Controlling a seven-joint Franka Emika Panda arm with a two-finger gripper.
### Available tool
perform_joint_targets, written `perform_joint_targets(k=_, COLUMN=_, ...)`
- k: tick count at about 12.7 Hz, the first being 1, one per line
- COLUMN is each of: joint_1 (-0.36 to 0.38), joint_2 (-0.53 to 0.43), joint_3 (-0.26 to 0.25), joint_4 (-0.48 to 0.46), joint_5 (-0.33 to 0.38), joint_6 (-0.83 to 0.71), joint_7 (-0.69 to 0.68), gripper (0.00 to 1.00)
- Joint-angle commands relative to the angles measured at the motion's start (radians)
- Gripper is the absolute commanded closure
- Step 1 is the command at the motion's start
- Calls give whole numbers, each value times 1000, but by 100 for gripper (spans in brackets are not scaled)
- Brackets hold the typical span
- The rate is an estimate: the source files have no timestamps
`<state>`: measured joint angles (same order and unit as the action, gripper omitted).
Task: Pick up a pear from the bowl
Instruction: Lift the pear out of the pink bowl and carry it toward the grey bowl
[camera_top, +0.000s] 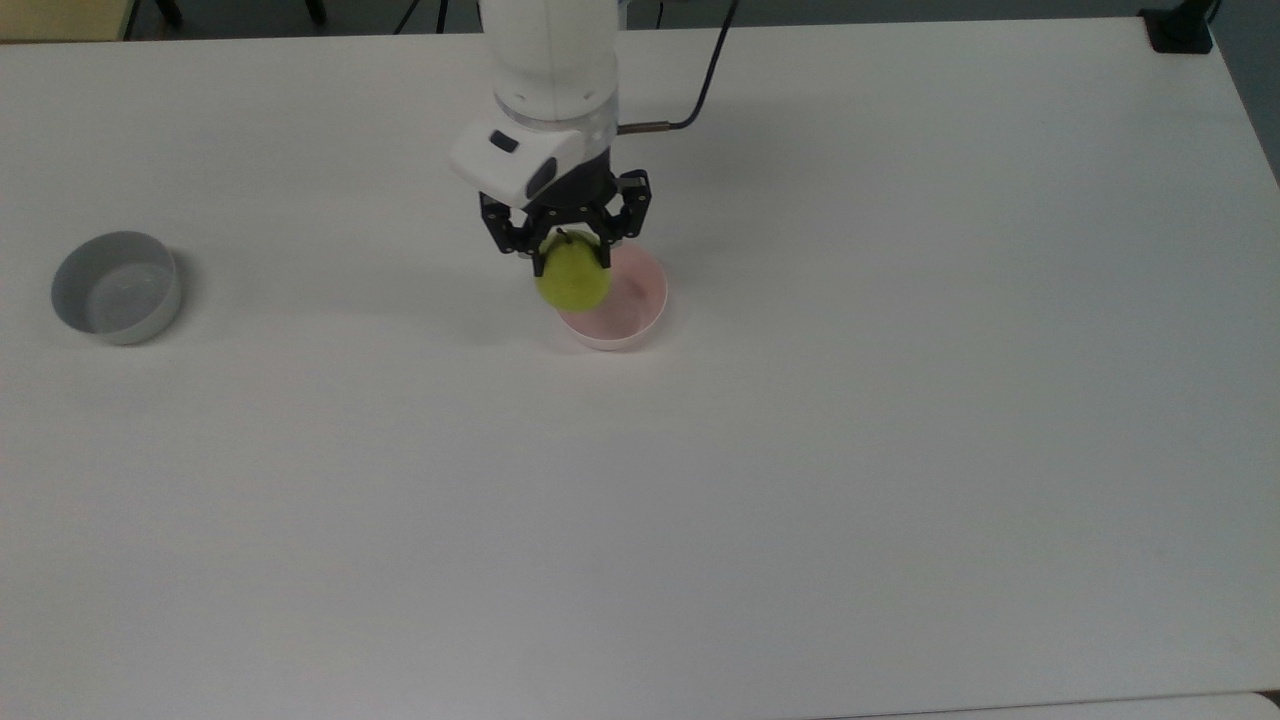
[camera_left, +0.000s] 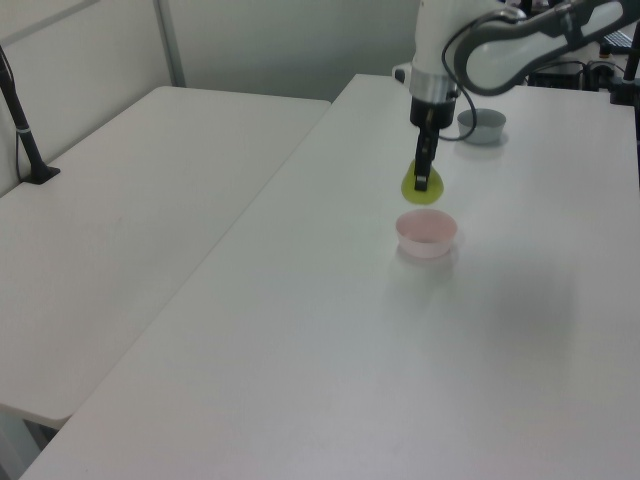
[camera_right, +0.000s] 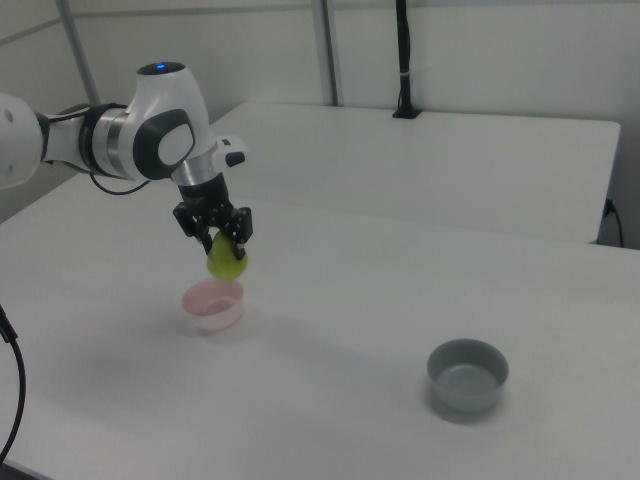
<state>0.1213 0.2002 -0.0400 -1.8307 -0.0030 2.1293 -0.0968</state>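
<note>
In the right view, the grey bowl sits nearest, at about 4 o'clock from the pink bowl, well apart from it on the white tabletop. The pink bowl holds nothing. The pear hangs in the air above it, at about 1 o'clock from the bowl, clear of the rim. The claw is clamped on the pear's upper part, its dark fingers pressing either side near the stem, with the white arm reaching up behind. In the top view the pear overlaps the bowl's edge at about 10 o'clock, under the claw; the grey bowl lies far off at 9 o'clock.
</note>
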Motion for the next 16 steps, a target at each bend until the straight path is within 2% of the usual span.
perform_joint_targets(k=1, joint_1=-15, joint_2=7, joint_3=-50, joint_4=69, joint_5=-8, joint_6=-31, joint_7=-61, gripper=100)
perform_joint_targets(k=4, joint_1=-17, joint_2=24, joint_3=-130, joint_4=109, joint_5=-2, joint_6=-31, joint_7=-162, gripper=100)
perform_joint_targets(k=7, joint_1=-28, joint_2=132, joint_3=-211, joint_4=279, joint_5=38, joint_6=-133, joint_7=-271, gripper=100)
perform_joint_targets(k=8, joint_1=-49, joint_2=174, joint_3=-222, joint_4=330, joint_5=70, joint_6=-169, joint_7=-308, gripper=100)
perform_joint_targets(k=11, joint_1=-95, joint_2=272, joint_3=-222, joint_4=396, joint_5=84, joint_6=-172, joint_7=-348, gripper=100)
perform_joint_targets(k=14, joint_1=-132, joint_2=355, joint_3=-221, joint_4=435, joint_5=156, joint_6=-161, joint_7=-421, gripper=100)
perform_joint_targets(k=16, joint_1=-134, joint_2=378, joint_3=-221, joint_4=433, joint_5=164, joint_6=-128, joint_7=-432, gripper=100)
